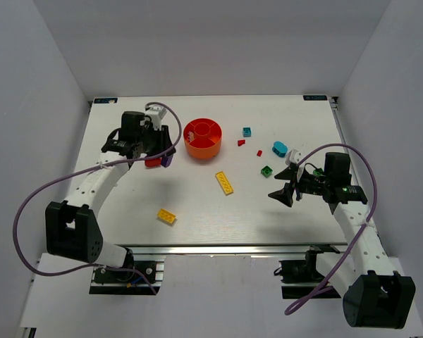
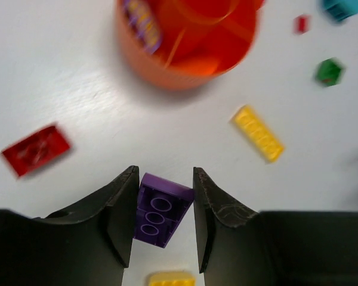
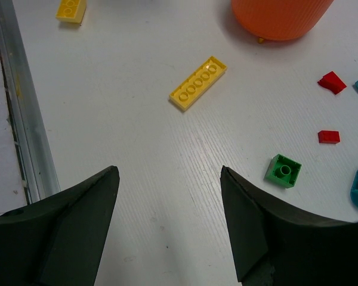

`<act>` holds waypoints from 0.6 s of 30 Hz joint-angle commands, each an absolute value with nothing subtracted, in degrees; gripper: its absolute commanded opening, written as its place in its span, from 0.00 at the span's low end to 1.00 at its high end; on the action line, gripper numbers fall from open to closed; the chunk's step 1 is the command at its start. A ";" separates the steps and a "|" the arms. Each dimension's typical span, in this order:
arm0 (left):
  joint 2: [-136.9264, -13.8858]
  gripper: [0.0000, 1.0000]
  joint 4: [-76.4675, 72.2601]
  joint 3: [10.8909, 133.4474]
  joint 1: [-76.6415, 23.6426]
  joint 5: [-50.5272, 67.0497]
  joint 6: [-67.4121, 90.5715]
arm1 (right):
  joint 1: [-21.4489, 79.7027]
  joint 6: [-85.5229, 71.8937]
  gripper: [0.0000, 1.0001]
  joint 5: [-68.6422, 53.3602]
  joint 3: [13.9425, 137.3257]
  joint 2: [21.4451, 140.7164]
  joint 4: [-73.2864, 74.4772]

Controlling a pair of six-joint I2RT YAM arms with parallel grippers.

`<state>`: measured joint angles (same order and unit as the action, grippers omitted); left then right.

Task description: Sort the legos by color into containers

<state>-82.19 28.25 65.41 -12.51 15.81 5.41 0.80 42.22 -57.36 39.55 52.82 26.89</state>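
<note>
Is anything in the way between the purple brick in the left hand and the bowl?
No. The left wrist view shows bare table between the purple brick and the bowl; the red brick lies off left.

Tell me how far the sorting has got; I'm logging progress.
Done: one blurred purplish piece seems to lie in the bowl. In hand: the left gripper is shut on a purple brick; the right gripper is open, empty. Left: yellow plate, yellow brick, red brick, green brick, cyan pieces, small red bits.
</note>
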 commanded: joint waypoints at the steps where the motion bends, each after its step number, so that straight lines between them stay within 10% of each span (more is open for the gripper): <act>1: -80.60 0.00 15.67 66.53 -12.83 30.48 9.31 | 0.79 42.36 0.74 -58.01 40.69 52.65 26.19; 18: -106.50 0.00 -19.50 80.50 -11.52 46.58 21.61 | 0.62 42.19 0.74 -56.69 40.34 54.49 25.58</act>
